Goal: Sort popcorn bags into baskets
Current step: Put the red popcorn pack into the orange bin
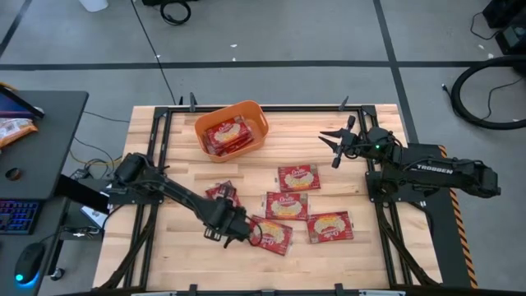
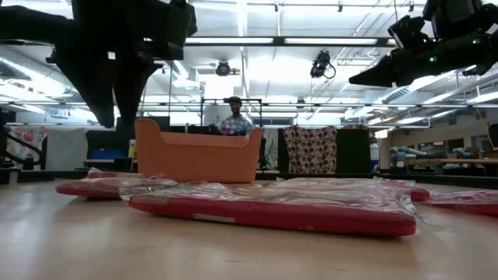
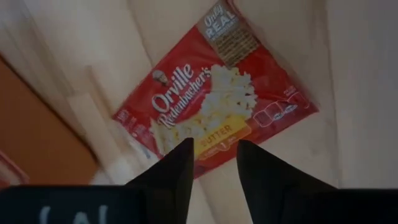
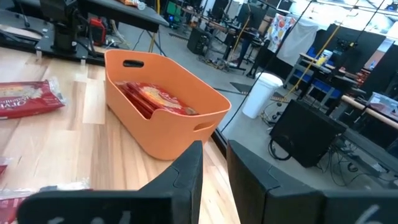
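Several red popcorn bags lie flat on the wooden table: five single bags. More bags (image 1: 226, 133) lie in the orange basket (image 1: 246, 111) at the far side; the right wrist view shows them too (image 4: 152, 96). My left gripper (image 1: 249, 230) is open and hovers above the near bag (image 3: 211, 106), over its edge. My right gripper (image 1: 333, 148) is slightly open and empty, raised near the table's far right and pointing toward the basket (image 4: 161, 124).
A dark desk (image 1: 49, 115) with a keyboard, a mouse and an orange-and-white packet (image 1: 12, 127) stands left of the table. A person (image 2: 233, 118) stands beyond the basket in the room. Bare wood (image 1: 164, 263) lies along the table's near left.
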You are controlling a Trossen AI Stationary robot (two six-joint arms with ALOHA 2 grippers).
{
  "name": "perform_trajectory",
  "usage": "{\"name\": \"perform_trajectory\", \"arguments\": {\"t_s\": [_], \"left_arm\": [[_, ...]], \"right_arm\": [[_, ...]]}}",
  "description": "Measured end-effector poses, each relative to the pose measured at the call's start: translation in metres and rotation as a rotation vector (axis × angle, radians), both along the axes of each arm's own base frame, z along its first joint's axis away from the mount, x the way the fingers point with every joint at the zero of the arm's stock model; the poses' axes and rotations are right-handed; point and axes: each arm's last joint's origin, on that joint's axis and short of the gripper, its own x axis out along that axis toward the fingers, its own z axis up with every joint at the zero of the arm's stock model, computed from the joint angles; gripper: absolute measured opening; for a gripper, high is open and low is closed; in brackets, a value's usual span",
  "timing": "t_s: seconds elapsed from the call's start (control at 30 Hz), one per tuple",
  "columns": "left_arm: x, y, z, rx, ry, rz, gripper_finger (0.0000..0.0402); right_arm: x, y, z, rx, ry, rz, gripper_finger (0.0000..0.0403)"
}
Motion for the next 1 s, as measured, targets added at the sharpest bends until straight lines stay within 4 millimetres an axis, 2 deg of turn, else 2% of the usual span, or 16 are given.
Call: {"name": "perform_trajectory", "arguments": {"t_s": [0.17,0.3,0.5,0.63,0.83,1.0], "left_arm": [[-0.001,-0.002,-0.002,0.037,0.037,-0.108,0.0168],[-0.004,-0.001,-0.011,0.062,0.117,-0.215,0.0182],[-0.021,0.006,-0.040,0.099,0.233,-0.272,0.0183],[-0.028,0.005,-0.051,0.092,0.261,-0.324,0.0183],[-0.035,-0.001,-0.064,0.086,0.242,-0.385,0.0183],[-0.041,-0.002,-0.068,0.183,0.235,-0.436,0.0183]], "right_arm": [[0.000,-0.001,0.000,-0.005,0.000,-0.028,0.0079],[0.000,0.000,0.000,-0.003,0.001,-0.017,0.0079],[0.000,0.000,-0.001,-0.001,0.008,-0.010,0.0079],[0.000,0.000,0.001,-0.005,-0.011,0.003,0.0079],[0.001,0.001,0.001,0.007,-0.020,0.035,0.0079],[0.001,0.001,0.002,0.017,-0.025,0.039,0.0079]]}}
